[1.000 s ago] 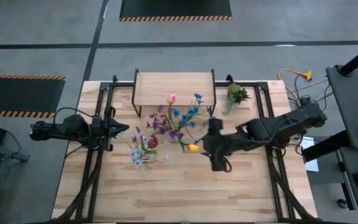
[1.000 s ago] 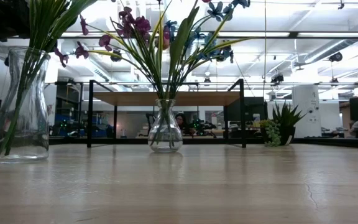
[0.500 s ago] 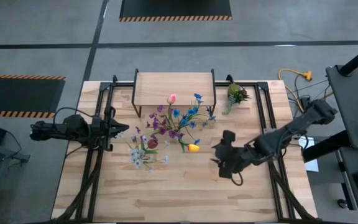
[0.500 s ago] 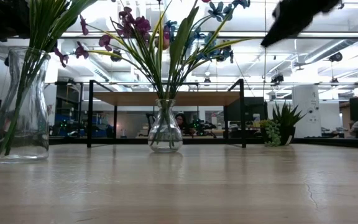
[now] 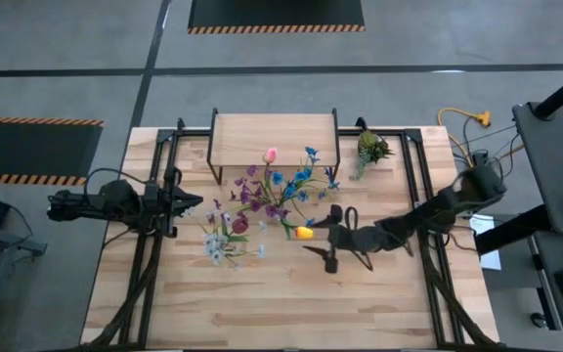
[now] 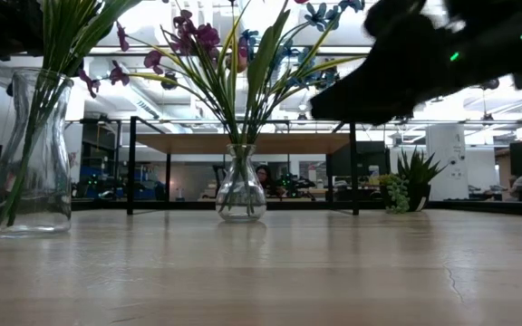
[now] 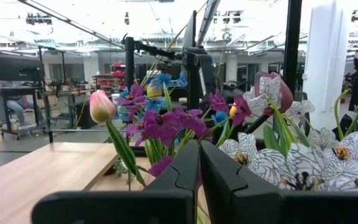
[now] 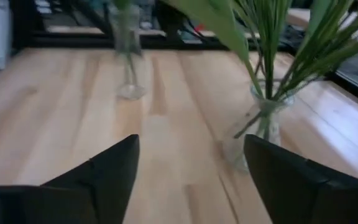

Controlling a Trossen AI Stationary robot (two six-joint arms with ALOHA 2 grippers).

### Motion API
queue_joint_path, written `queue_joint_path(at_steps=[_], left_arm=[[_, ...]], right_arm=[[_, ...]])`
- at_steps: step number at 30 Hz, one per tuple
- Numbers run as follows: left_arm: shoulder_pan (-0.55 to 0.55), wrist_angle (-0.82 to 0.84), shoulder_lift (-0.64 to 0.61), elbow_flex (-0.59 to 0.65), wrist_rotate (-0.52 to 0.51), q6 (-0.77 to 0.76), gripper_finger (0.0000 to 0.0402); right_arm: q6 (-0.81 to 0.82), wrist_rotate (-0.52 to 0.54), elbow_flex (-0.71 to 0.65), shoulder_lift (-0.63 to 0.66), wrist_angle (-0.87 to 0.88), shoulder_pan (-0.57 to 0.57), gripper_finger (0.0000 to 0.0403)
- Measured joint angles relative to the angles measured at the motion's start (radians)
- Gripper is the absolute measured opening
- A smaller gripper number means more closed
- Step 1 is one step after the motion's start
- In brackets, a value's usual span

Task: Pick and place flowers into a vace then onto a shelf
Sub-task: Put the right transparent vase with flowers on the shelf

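Two clear glass vases stand on the table, each holding flowers. The middle vase [image 5: 280, 196] [image 6: 241, 186] has purple, blue, pink and orange heads. The nearer vase [image 5: 228, 240] [image 6: 30, 154] has whitish and dark red heads. The shelf [image 5: 275, 137] [image 6: 243, 143] stands behind them at the far edge. My right gripper [image 5: 323, 238] [image 8: 197, 180] is open, well above the table just right of the middle vase [image 8: 263, 124]. It points toward the table's left. My left gripper [image 5: 189, 202] [image 7: 199, 177] is shut, left of the flowers, and touches nothing.
A small leafy potted sprig [image 5: 371, 149] [image 6: 412, 181] stands at the far right beside the shelf. The arms' black frame rails [image 5: 150, 264] run along the table's left and right sides. Bare wood [image 5: 281, 303] lies near the front edge.
My right gripper has come down from high above the table to about half that height. It has turned and is now almost level, facing the vases. In the low view it has entered from the top right. The vases and flowers have not moved.
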State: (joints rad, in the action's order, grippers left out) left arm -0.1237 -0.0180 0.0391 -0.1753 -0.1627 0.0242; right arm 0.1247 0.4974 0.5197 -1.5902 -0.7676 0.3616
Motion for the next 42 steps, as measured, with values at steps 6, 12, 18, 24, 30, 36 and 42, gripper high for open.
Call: queue_joint_path(at_steps=[6,12,18,24,30,36,42], left_arm=[[0.0,0.0,0.0,0.0,0.0,0.0,0.0],[0.0,0.0,0.0,0.0,0.0,0.0,0.0],[0.0,0.0,0.0,0.0,0.0,0.0,0.0],[0.0,0.0,0.0,0.0,0.0,0.0,0.0],[0.0,0.0,0.0,0.0,0.0,0.0,0.0],[0.0,0.0,0.0,0.0,0.0,0.0,0.0],[0.0,0.0,0.0,0.0,0.0,0.0,0.0]], right_arm=[[-0.002,0.0,0.115,-0.171,-0.03,-0.102,0.0338],[0.07,0.018,0.189,-0.273,-0.036,-0.161,0.0363],[0.074,0.076,0.191,-0.331,-0.098,-0.19,0.0363],[0.002,0.047,0.207,-0.415,-0.291,-0.218,0.0363],[-0.002,0.025,0.299,-0.507,-0.301,-0.257,0.0364],[-0.008,0.029,0.354,-0.567,-0.305,-0.272,0.0363],[-0.002,0.056,0.35,-0.558,-0.311,-0.272,0.0326]])
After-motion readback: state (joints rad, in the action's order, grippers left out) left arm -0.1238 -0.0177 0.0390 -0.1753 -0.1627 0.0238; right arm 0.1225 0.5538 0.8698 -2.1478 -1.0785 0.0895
